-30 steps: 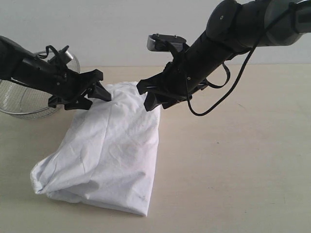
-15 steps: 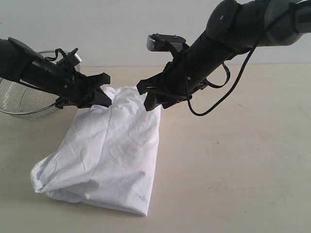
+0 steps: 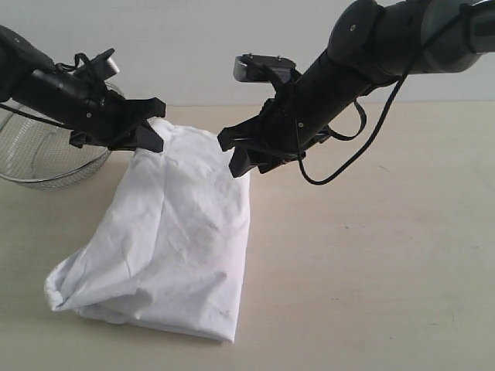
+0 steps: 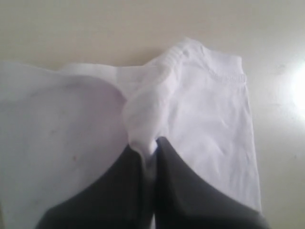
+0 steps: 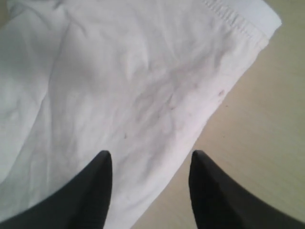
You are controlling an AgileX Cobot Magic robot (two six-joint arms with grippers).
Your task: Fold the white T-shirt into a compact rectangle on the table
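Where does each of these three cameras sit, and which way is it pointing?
Exterior view: off the arms, above the table, looking down across it toward a pale wall; shows both arms, the white T-shirt and a wire-mesh bowl.
Left wrist view: on the left arm, looking along the left gripper, shut on a fold of shirt.
Right wrist view: on the right arm, looking past the open right gripper at the shirt's hemmed edge.
Shared: all three see the shirt and table.
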